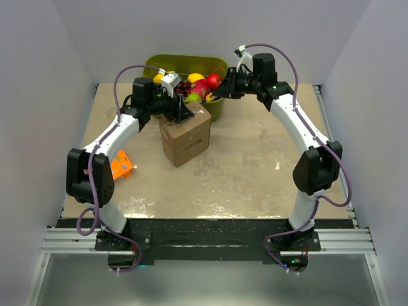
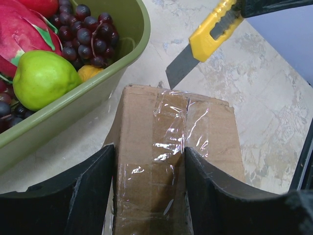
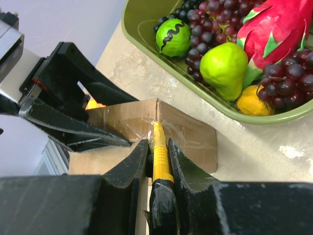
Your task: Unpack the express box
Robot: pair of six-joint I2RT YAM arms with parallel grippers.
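The express box [image 1: 186, 137] is a brown taped carton standing in front of the fruit bin. My left gripper [image 1: 181, 115] grips it at its top with the fingers [image 2: 83, 191] closed on the cardboard, and the taped seam [image 2: 168, 132] shows between them. My right gripper [image 1: 220, 90] is shut on a yellow utility knife [image 3: 160, 161]. The knife's blade [image 2: 178, 68] is extended, with its tip just off the box's far top edge. In the right wrist view the knife points at the box's taped corner [image 3: 157, 105], beside the left gripper's fingers [image 3: 73, 125].
An olive-green bin [image 1: 217, 108] holding grapes, a green pear and a dragon fruit stands right behind the box. A flat orange package [image 1: 121, 164] lies at the left near my left arm. White walls close in the table on three sides.
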